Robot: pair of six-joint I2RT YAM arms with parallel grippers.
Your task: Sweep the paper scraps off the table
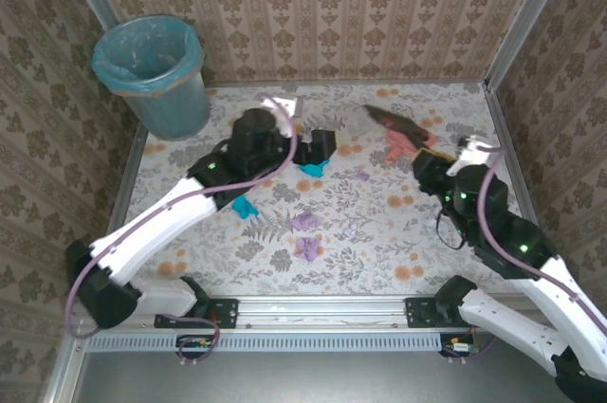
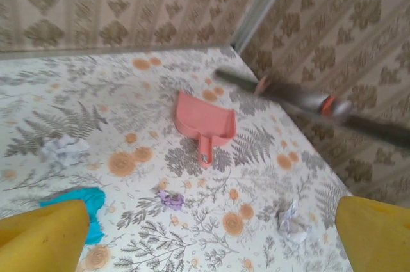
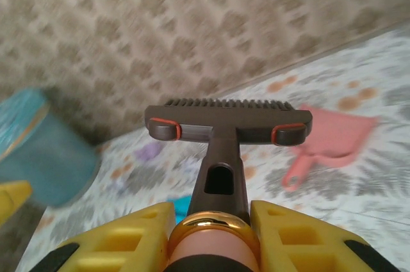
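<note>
Right pincer [image 3: 211, 224]: yellow fingers [image 3: 125, 237] clamped on the brush handle, a copper collar between them, finger bases cut off by the frame. Brush [image 3: 227, 121] head straight ahead of the pincer, bristles turned away. Cannot tell whether it touches the table [image 1: 408, 237]; from above the head is a smear. Just left of the handle, a teal scrap [image 3: 181, 207], half hidden behind it. Farther out to the left, a lilac scrap [image 3: 148, 152], too soft to read its shape. Ahead and right, past the brush head, the pink dustpan [image 3: 328, 139] lies flat with its handle toward the pincer, out of focus. Far left, the bin [image 3: 38, 150], blurred and cropped. Left pincer [image 1: 315, 147]: jaws spread wide, gripping nothing. Its own camera catches only two yellow tips at the bottom corners. A teal wad sits against the left tip, partly covered. A white scrap [image 2: 291, 221] lies near the right tip. Between the tips and a little ahead, a small lilac wad. Dustpan farther ahead, mouth away. Beyond it, the brush shaft is streaked with motion blur before the wall [image 2: 128, 3].
</note>
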